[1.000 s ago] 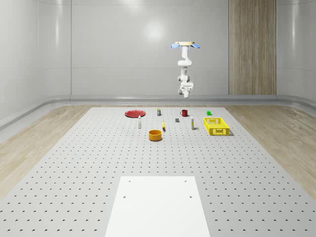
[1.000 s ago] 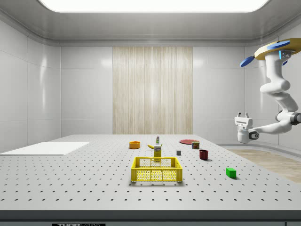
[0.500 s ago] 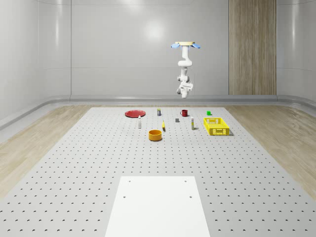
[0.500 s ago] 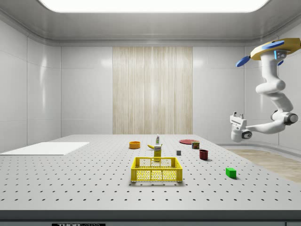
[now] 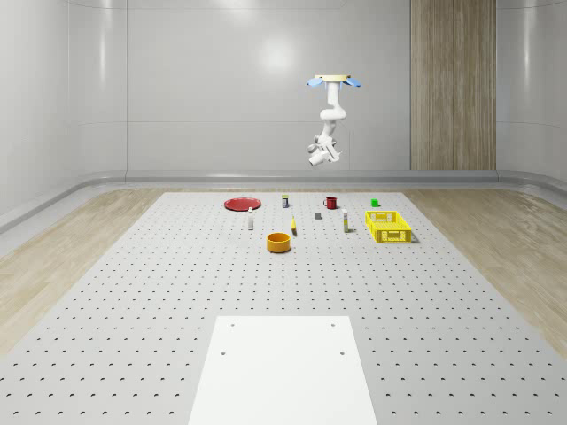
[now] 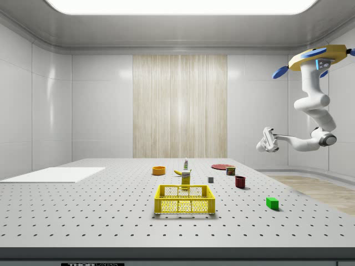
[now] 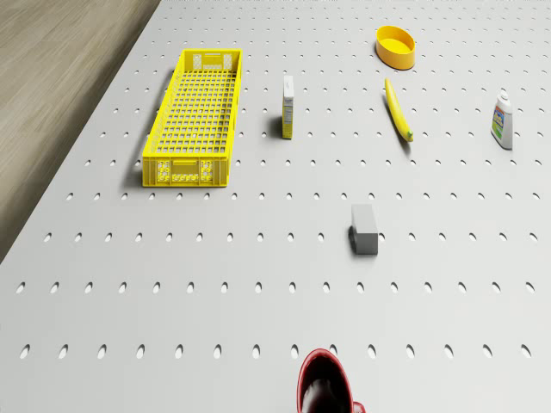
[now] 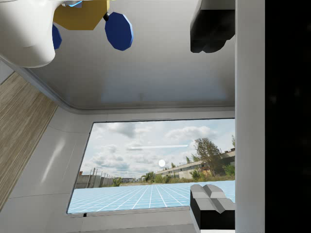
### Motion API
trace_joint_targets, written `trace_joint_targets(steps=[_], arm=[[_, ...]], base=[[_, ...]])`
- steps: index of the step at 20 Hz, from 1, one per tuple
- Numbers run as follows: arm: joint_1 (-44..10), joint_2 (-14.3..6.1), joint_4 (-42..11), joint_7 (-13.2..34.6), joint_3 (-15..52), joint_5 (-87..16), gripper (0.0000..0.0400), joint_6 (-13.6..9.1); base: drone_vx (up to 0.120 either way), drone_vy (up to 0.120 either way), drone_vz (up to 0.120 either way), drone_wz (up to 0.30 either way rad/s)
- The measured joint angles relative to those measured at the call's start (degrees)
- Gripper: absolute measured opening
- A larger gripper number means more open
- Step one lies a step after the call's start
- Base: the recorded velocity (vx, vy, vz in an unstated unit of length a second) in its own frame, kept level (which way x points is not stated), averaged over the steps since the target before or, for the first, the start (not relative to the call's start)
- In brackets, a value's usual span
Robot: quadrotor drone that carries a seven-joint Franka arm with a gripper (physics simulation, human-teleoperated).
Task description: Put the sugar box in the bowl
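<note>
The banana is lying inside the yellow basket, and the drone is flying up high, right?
Not quite. The banana lies on the table, near the bowl, apart from the yellow basket, as the drone view shows. The drone does hover high.

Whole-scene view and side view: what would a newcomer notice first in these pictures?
First, the drone hovering high above the table's far edge, its arm bent and the gripper raised well above everything. Next, the long yellow crate on the whole-scene view's right, with the sugar box standing beside it. The orange bowl sits apart, nearer the table's middle.
</note>
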Motion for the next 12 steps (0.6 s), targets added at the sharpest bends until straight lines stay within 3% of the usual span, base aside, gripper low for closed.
trace_joint_targets(steps=[3,5,9,12], arm=[[-5.96,-2.41,-10.97,5.79,10.94,-19.44,0.0400,0.00],[-11.21,-4.09,-18.22,10.75,17.38,-32.05,0.0400,-1.17],[-23.53,-7.17,-27.96,20.68,27.03,-51.07,0.0400,-6.08],[-31.73,-9.28,-31.27,26.37,31.67,-58.98,0.0400,-9.91]], base=[[0.120,0.000,0.000,0.000],[0.120,0.000,0.000,0.000],[0.120,0.000,0.000,0.000],[0.120,0.000,-0.107,0.000]])
